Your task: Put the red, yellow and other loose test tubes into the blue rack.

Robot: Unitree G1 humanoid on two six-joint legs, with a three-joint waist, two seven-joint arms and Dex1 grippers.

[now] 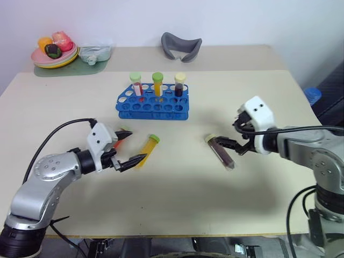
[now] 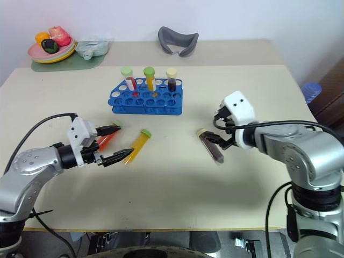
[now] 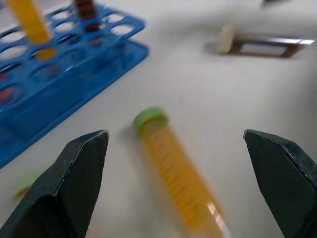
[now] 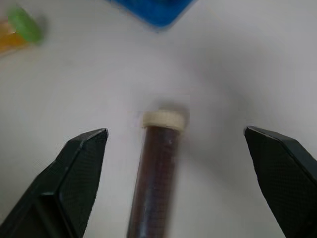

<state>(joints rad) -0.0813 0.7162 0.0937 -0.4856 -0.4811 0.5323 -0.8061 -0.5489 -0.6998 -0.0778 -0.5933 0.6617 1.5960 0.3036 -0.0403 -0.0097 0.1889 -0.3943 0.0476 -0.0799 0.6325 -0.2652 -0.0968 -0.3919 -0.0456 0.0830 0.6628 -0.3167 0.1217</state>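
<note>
The blue rack (image 1: pixel 153 105) stands at mid table with three capped tubes upright in its back row. In front of it a yellow tube (image 1: pixel 148 149) with a green cap lies loose. My left gripper (image 1: pixel 134 147) is open just to its left, fingers either side of its lower end without touching it. A red tube (image 2: pixel 106 140) lies partly hidden under that gripper's far finger. To the right lies a dark tube (image 1: pixel 220 151) with a cream cap. My right gripper (image 1: pixel 228 134) hovers open over it, and the tube (image 4: pixel 158 168) shows between the spread fingers.
A pink plate (image 1: pixel 40 58) of toy food sits on a green mat at the back left, a pale pouch (image 1: pixel 95 52) beside it. A grey curved object (image 1: pixel 181 45) rests at the back edge. A black cable (image 1: pixel 54 137) loops over the table by my left arm.
</note>
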